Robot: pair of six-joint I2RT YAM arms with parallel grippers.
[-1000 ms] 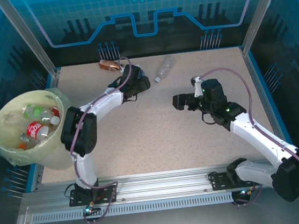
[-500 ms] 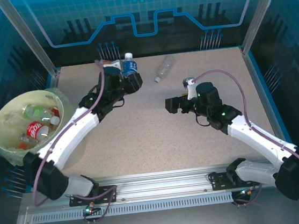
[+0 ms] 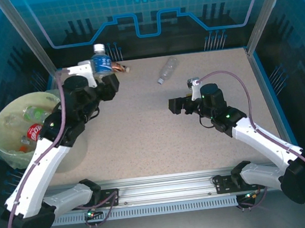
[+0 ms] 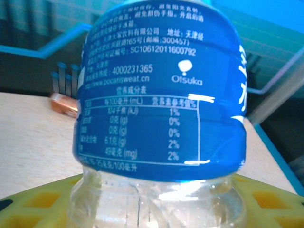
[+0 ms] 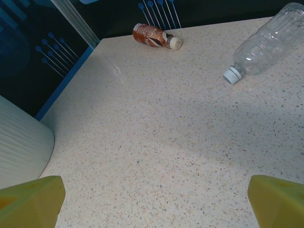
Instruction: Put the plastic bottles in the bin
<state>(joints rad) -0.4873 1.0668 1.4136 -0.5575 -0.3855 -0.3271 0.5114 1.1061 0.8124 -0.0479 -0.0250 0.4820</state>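
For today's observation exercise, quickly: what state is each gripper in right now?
Left gripper: closed on the blue-labelled bottle.
Right gripper: open, holding nothing.

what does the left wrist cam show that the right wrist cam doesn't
Left wrist: a blue-labelled bottle close up, upright in the left gripper. Right wrist: a clear white-capped bottle lying flat, the bin's pale wall, and the open right gripper. Both: the brown bottle lying by the back edge, and the speckled table.
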